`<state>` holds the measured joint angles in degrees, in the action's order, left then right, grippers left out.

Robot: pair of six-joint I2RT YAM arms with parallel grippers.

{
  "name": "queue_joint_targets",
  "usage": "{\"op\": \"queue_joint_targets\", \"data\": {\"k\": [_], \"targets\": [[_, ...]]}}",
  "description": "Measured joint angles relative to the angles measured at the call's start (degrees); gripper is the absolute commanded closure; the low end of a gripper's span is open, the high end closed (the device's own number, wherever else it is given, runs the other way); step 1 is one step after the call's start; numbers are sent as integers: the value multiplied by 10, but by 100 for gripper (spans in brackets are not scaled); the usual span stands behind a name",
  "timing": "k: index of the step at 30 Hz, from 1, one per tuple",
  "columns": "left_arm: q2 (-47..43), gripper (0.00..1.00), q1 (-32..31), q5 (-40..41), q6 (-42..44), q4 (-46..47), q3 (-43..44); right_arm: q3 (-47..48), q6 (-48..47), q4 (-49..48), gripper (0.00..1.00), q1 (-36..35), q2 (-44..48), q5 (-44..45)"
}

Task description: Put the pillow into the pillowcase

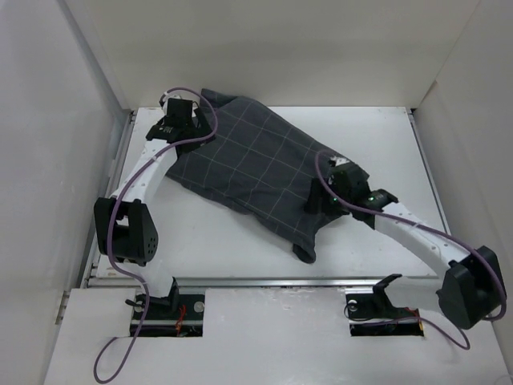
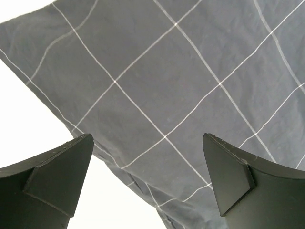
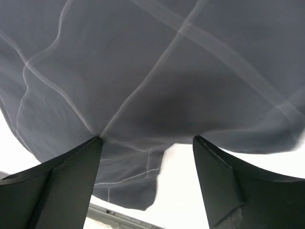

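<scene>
White flat surface (image 1: pixel 240 257) carrying dark charcoal-grey cloth pillowcase with thin pale grid (image 1: pixel 256 172), lying diagonally mid-surface, plump and filled out. No white yellow-piped pillow showing in any view; judged fully inside the case, so insertion looks done. Loose cloth tail at near corner, opening not clearly seen. Left pincer (image 2: pixel 147 138) released over far-left corner, grasping nothing. Right pincer (image 3: pixel 147 139) spread apart at right edge, nothing gripped. Probably only pulling arms away left.
</scene>
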<state>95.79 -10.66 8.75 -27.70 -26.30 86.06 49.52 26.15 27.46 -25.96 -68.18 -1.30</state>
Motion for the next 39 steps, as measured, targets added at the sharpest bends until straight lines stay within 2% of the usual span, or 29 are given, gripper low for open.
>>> {"op": "queue_joint_targets", "data": {"k": [1, 2, 4, 5, 6, 11, 12, 14, 16, 18, 21, 24, 28, 34, 36, 39], "targets": [[0, 0, 0, -2, -1, 0, -4, -11, 3, -14, 21, -20, -10, 3], [0, 0, 0, -4, -2, 0, -6, -22, 6, -31, 29, -43, -19, 4], [0, 0, 0, -7, -4, 3, -10, -41, 19, -59, 39, -89, -36, 12], [0, 0, 0, -7, -5, 4, -12, -51, 28, -71, 51, -108, -43, 17], [0, 0, 0, -7, -5, 3, -12, -60, 37, -80, 53, -124, -50, 21], [-5, 0, 0, 3, -7, 3, -13, -108, 88, -91, 55, -176, -63, 47], [-8, 0, 0, 6, -7, 3, -13, -118, 97, -84, 53, -185, -59, 52], [-12, 0, 0, 10, -8, 3, -13, -144, 119, -57, 30, -199, -35, 57], [-17, 0, 0, 12, -9, 2, -13, -173, 139, -14, 17, -203, 32, 64], [-19, 0, 0, 16, -10, -2, -13, -180, 150, 12, 15, -202, 87, 70], [-25, 0, 0, 20, -12, -8, -12, -176, 162, 40, 0, -202, 190, 87], [-41, 0, 0, 22, -13, -12, -12, -125, 163, 80, 0, -203, 252, 141], [-94, 0, -9, 37, -12, -12, -15, -15, 154, 96, 0, -203, 252, 266], [-245, 0, -48, 67, -19, 13, -68, 187, 135, 107, 0, -178, 144, 482], [-283, 0, -58, 76, -23, 15, -84, 242, 109, 93, 0, -139, 101, 506], [-310, 0, -72, 107, -35, 12, -91, 308, 65, 78, 0, -65, 38, 494]]}}
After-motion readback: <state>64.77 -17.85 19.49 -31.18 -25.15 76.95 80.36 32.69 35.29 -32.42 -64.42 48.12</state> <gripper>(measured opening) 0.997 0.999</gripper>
